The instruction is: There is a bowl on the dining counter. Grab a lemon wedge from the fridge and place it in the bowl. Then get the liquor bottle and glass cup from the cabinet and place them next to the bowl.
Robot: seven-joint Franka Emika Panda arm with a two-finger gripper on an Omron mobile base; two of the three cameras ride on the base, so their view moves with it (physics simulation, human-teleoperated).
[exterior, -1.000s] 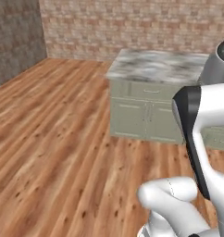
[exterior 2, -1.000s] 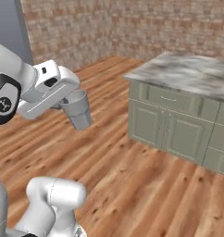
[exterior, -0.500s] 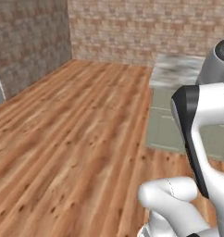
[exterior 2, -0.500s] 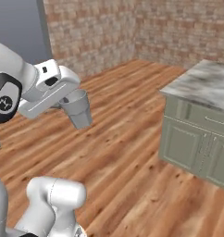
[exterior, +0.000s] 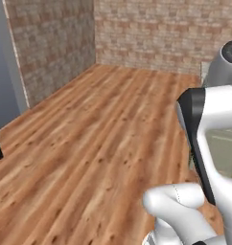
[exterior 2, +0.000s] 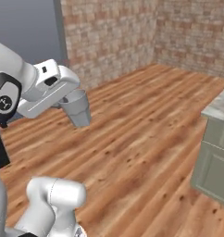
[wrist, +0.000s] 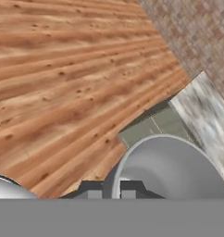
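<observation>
My gripper [exterior 2: 69,98] is shut on the rim of the glass cup [exterior 2: 77,108], a grey tapered tumbler that hangs tilted below the hand, high over the wooden floor. In the hand view the cup [wrist: 174,169] shows mouth-on at the lower right, and one wall of it sits between the two dark fingertips [wrist: 95,194]. The bowl, the lemon wedge and the liquor bottle are out of view.
A marble-topped counter [exterior 2: 219,107] with grey-green fronts stands at the right, also seen in the hand view as the counter [wrist: 202,109]. Brick walls [exterior: 151,33] close the far side. A grey-blue panel [exterior: 4,72] rises at the left. Wooden floor [exterior: 89,139] lies open ahead.
The whole picture has swung, so the base has turned: the counter slid to the right edge and a brick corner and grey panel came in. The cup stays held in the gripper.
</observation>
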